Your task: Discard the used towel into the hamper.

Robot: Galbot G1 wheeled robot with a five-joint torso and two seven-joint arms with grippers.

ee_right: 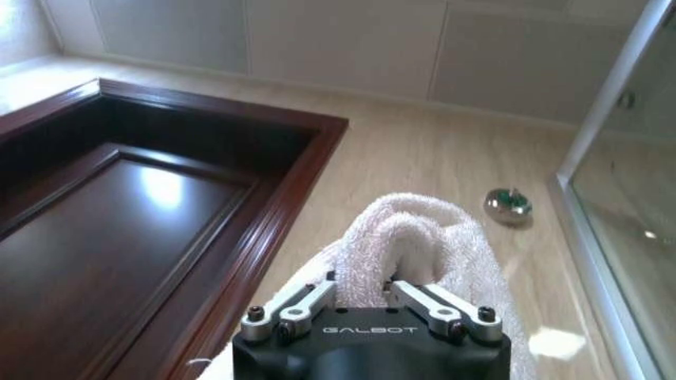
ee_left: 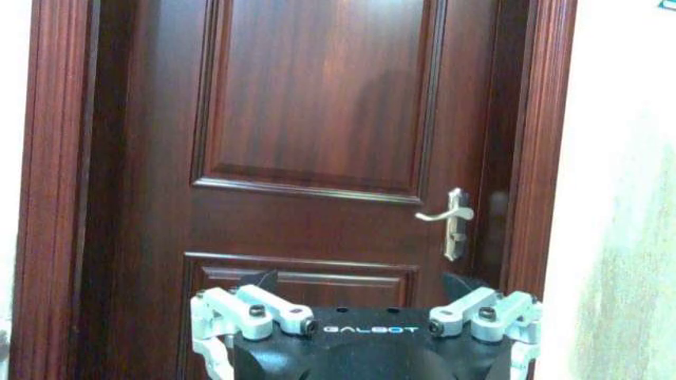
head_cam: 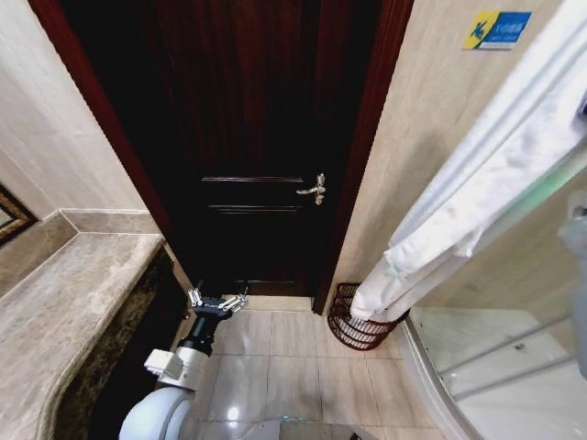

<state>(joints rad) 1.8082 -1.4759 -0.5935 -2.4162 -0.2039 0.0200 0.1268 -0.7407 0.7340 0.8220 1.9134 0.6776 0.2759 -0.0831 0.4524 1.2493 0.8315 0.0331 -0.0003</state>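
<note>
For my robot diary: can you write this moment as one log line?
right gripper: shut on towel | towel end hangs at hamper rim | left gripper: open, idle by door

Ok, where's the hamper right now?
In the head view the hamper sits on the floor to the right of the dark door, under the towel's hanging end.

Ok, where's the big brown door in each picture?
Head view: the door is straight ahead, between the counter and the hamper.
Left wrist view: the door stands just beyond the left gripper.
Right wrist view: the door is beside the towel in the right gripper.
Shared landmark: the door frame.
</note>
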